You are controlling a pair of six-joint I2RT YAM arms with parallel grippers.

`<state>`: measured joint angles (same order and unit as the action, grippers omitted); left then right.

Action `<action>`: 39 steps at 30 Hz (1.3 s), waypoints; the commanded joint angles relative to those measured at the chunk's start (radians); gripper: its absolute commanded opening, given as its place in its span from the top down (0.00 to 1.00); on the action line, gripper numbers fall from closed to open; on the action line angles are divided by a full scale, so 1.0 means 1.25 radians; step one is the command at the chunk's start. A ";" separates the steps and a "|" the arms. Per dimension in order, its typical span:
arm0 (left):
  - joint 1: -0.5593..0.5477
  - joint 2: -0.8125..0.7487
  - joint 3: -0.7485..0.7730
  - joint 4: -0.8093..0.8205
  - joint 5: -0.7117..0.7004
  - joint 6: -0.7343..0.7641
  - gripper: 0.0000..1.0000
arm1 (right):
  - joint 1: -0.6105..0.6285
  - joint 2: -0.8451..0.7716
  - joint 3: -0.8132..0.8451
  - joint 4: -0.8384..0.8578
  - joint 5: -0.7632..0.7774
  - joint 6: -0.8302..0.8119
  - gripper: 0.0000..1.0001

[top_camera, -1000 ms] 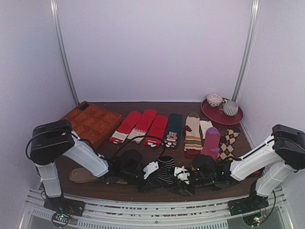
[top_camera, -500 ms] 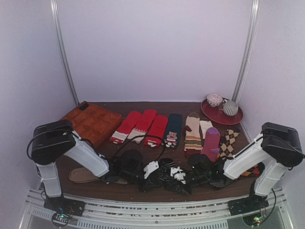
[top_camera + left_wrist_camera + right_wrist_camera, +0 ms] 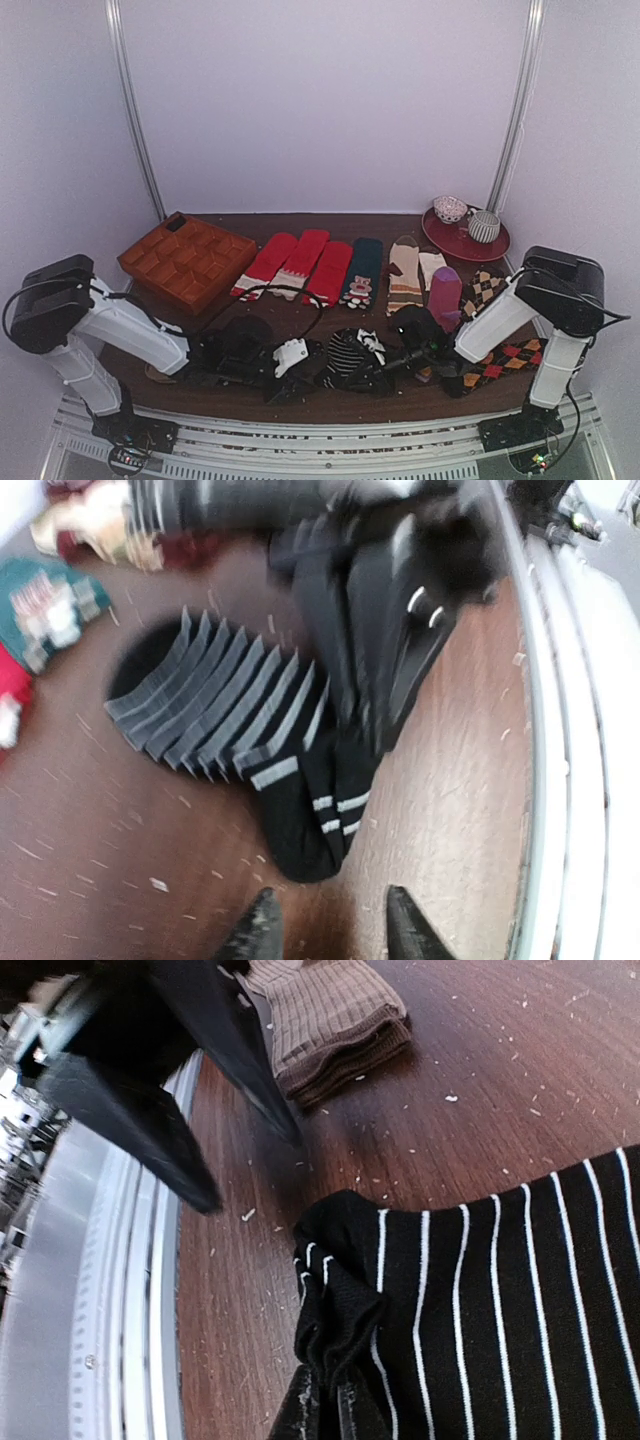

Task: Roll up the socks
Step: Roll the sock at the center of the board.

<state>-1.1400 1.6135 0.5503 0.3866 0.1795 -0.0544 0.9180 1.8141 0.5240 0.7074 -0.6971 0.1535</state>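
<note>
Both arms have swung leftward since a second ago. Left gripper (image 3: 330,925) backed off, fingers spread, empty; socks (image 3: 240,730) lie just ahead, long axis slanting up-left (near the table (image 3: 100,880) edge). Right gripper (image 3: 325,1405) pinches their cuff, so nearer.
</note>
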 commanded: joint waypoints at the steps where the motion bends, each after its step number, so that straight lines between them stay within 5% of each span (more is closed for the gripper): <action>1: -0.005 -0.093 -0.012 0.017 -0.053 0.100 0.61 | -0.044 0.084 -0.012 -0.123 -0.039 0.138 0.97; 10: -0.007 0.003 0.034 0.087 -0.016 0.159 0.57 | -0.083 0.115 0.014 -0.218 -0.133 0.289 0.96; 24: -0.028 0.111 0.117 0.090 0.026 0.227 0.56 | -0.099 0.116 0.059 -0.369 -0.134 0.283 0.95; 39: -0.029 0.248 0.161 0.107 0.046 0.213 0.66 | -0.122 0.115 0.072 -0.423 -0.145 0.257 0.93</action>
<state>-1.1717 1.8774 0.7258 0.5034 0.2302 0.2050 0.7784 1.8946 0.6697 0.4118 -1.0042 0.4938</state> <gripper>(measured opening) 0.379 0.069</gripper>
